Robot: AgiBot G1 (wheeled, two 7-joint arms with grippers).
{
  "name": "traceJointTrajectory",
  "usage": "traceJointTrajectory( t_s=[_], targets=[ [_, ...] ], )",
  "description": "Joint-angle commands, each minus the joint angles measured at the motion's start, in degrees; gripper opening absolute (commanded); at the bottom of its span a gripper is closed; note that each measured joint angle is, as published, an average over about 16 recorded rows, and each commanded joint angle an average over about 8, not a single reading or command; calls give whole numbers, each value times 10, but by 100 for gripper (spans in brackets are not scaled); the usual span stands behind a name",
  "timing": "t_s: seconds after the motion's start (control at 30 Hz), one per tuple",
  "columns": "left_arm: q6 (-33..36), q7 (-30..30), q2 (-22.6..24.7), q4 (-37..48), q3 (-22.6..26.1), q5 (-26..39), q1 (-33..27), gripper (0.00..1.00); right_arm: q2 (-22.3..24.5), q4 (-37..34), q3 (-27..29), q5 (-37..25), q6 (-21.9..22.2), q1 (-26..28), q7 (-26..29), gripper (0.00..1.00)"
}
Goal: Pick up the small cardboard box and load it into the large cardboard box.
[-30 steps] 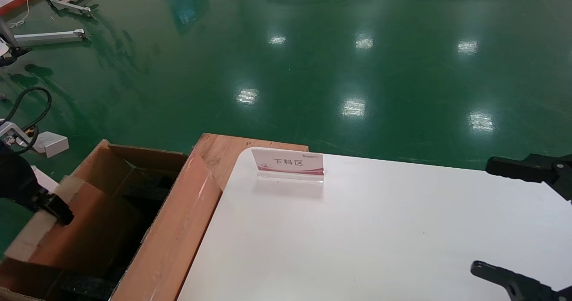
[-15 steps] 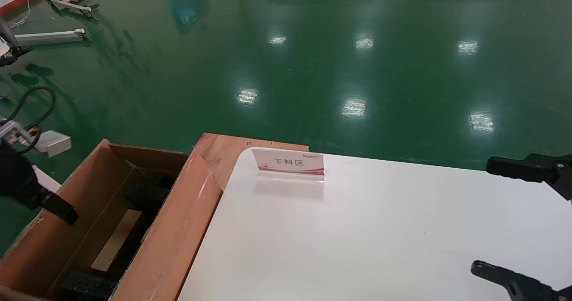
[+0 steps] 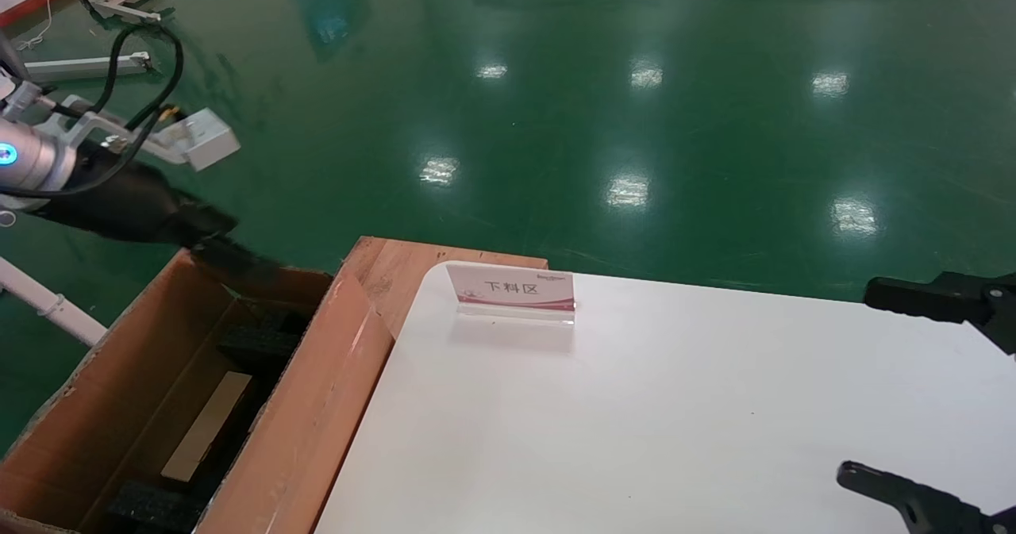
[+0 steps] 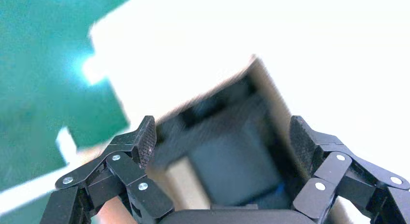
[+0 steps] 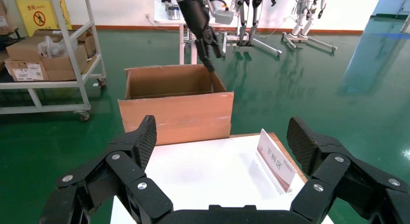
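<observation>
Now my left gripper [image 4: 220,141], fingers spread wide and holding nothing, hangs over the far rim of the large cardboard box [image 3: 309,431], the small cardboard box [image 3: 206,427] lying inside on its bottom, right gripper [image 5: 220,146] likewise agape, idle over the table [image 3: 675,407].

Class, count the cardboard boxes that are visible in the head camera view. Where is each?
2. The large cardboard box stands left of the white table; the small cardboard box lies inside it.
</observation>
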Motion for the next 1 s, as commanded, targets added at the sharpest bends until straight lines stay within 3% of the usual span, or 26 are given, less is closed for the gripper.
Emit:
traceJointTrajectory(
  t_s=[0.03, 0.27, 0.4, 1.0],
  targets=[
    [-24, 10, -22, -49, -11, -8, -17, 100, 0, 0, 0, 0, 0, 0, 0, 100],
    [-57, 1, -35, -107, -14, 4, -26, 100, 0, 0, 0, 0, 0, 0, 0, 100],
    [-50, 8, -34, -109, -43, 3, -5, 100, 0, 0, 0, 0, 0, 0, 0, 100],
    [33, 86, -20, -167, -393, -21, 234, 100, 0, -1, -1, 0, 0, 0, -1, 100]
  ],
)
